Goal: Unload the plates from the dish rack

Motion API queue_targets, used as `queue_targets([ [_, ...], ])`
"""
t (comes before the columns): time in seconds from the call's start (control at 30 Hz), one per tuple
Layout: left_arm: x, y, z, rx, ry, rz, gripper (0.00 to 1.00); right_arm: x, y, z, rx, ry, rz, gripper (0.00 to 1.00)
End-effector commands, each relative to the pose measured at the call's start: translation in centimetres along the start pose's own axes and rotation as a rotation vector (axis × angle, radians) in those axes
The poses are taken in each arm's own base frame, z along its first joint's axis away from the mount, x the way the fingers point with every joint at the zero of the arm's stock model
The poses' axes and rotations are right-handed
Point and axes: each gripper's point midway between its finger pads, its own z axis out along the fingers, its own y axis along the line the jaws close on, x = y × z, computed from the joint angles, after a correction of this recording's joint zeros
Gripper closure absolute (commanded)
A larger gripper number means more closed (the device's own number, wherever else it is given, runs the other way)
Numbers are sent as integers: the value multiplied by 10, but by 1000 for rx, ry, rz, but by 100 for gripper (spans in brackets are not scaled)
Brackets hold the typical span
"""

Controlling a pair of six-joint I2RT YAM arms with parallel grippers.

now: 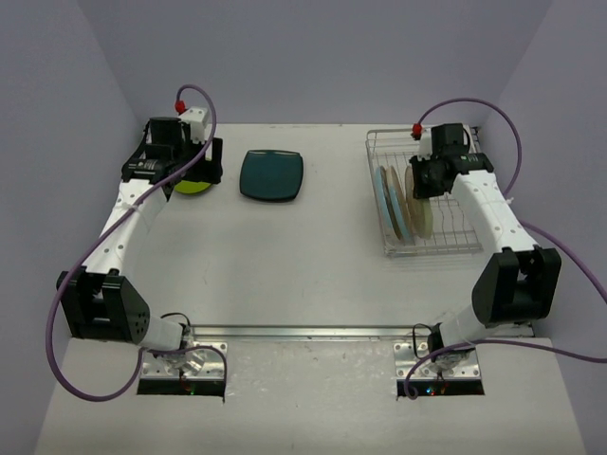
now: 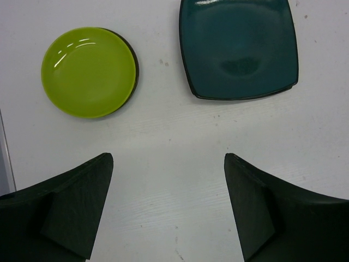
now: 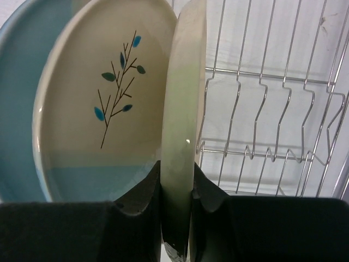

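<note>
The dish rack (image 1: 446,242) stands at the right of the table with several plates upright in it. My right gripper (image 1: 424,182) is shut on the rim of a cream plate (image 3: 180,131) that stands on edge in the rack (image 3: 272,109). Beside it stand the cream-and-light-blue leaf-sprig plate (image 3: 98,109) and a pale blue plate (image 3: 22,82). The lime-green plate (image 2: 88,71) and the dark teal rounded-square plate (image 2: 240,49) lie flat on the table at the far left (image 1: 194,184) and far middle (image 1: 271,175). My left gripper (image 2: 169,207) is open and empty above the table, near them.
Purple walls close the table at the back and sides. The empty divider slots of the rack (image 3: 283,153) lie to the right of the held plate. Metal mounting plates (image 1: 313,334) lie at the near edge by the arm bases.
</note>
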Motion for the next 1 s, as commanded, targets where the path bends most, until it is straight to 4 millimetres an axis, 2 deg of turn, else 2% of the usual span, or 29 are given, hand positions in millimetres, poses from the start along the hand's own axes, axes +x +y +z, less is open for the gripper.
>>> queue_targets([
  [0.0, -23, -2, -7, 16, -58, -26, 19, -37, 8, -42, -37, -94, 36, 100],
  [0.27, -25, -4, -3, 29, -59, -41, 18, -82, 1, -90, -62, -228, 90, 100],
  [0.43, -33, -3, -4, 34, -61, -58, 4, -114, -4, -127, -73, -352, 60, 100],
  [0.5, -39, -7, -6, 81, -62, -76, 0, -134, 2, -151, -109, -436, -26, 100],
  [0.53, -39, -13, -7, 118, -57, -87, 0, -140, 6, -158, -132, -466, -56, 100],
  [0.57, -39, -11, -8, 139, -54, -102, 0, -146, 6, -164, -127, -496, -93, 100],
  [0.63, -46, -15, -12, 237, -56, -155, 0, -157, 21, -180, -190, -579, -199, 100],
  [0.7, -54, -33, -21, 383, -67, -199, 2, -170, 37, -199, -200, -671, -330, 100],
  [0.77, -64, -43, -29, 475, -88, -240, 4, -180, 57, -215, -202, -752, -454, 100],
  [0.83, -72, -54, -40, 569, -99, -269, 5, -188, 86, -235, -191, -864, -623, 100],
  [0.93, -83, -63, -51, 665, -110, -302, 6, -186, 131, -245, -177, -994, -849, 100],
  [0.97, -85, -67, -56, 705, -101, -331, 7, -190, 152, -256, -153, -1080, -954, 100],
])
